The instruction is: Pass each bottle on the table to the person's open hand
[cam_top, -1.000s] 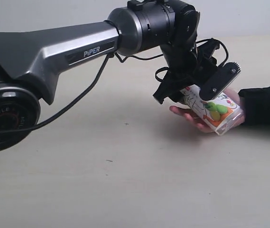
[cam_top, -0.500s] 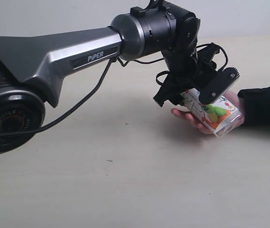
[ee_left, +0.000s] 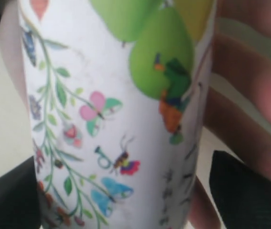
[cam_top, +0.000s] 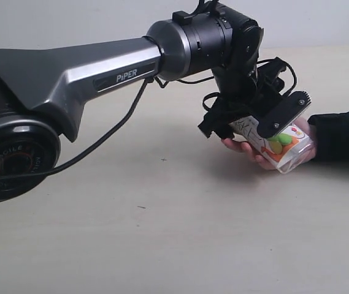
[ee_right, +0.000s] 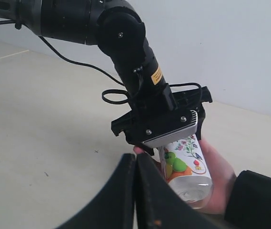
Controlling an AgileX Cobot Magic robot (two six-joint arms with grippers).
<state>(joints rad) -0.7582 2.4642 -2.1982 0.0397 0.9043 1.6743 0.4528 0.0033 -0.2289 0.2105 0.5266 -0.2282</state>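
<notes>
I record a plain pale wall [ee_right: 240,43] behind the work area. A black sleeve [cam_top: 345,135] lies at the right edge of the exterior view.

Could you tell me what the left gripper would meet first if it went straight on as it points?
Most likely the fruit-print bottle between its fingers, almost at once; the person's hand lies beneath it.

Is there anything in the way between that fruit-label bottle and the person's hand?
Nothing visible does. The fruit-print bottle rests directly in the person's hand, fingers curled under it, with the left gripper straddling the bottle.
</notes>
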